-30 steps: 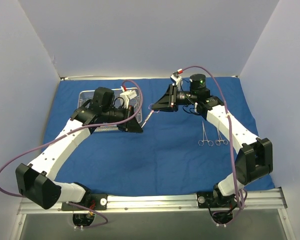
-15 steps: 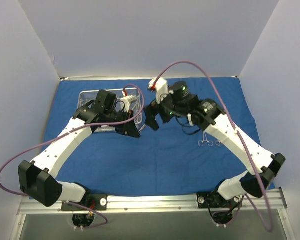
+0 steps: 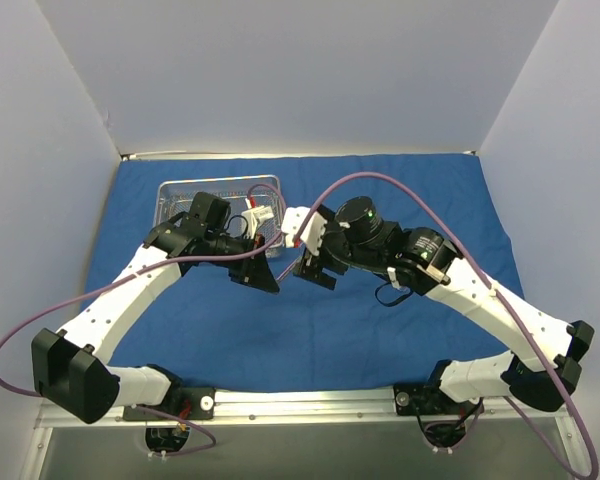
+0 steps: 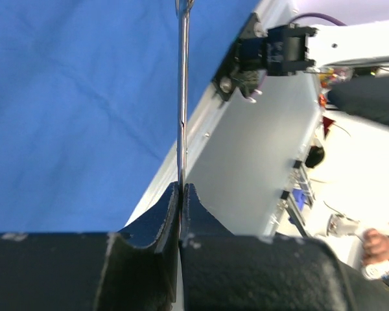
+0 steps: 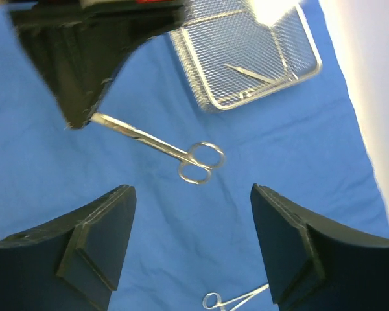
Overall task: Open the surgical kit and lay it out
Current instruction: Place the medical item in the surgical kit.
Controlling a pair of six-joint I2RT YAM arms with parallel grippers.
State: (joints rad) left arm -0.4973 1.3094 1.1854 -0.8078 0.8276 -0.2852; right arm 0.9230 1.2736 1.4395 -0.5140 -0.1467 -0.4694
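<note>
The left claw [image 4: 181, 192] is pinched tight on the blade end of the scissors [image 5: 152, 142], whose rings poke out toward the right claw [image 5: 189, 189]. That one stands wide open, gripping nothing, with the rings just ahead of its gap. The mesh tray [image 3: 215, 181] sits beyond on the blue cloth [image 3: 380, 330], holding one thin instrument [image 5: 249, 73].

Matt cloth wrap [image 5: 298, 168], glossy scissors [image 5: 162, 144], probably steel mesh tray [image 5: 220, 45]
</note>
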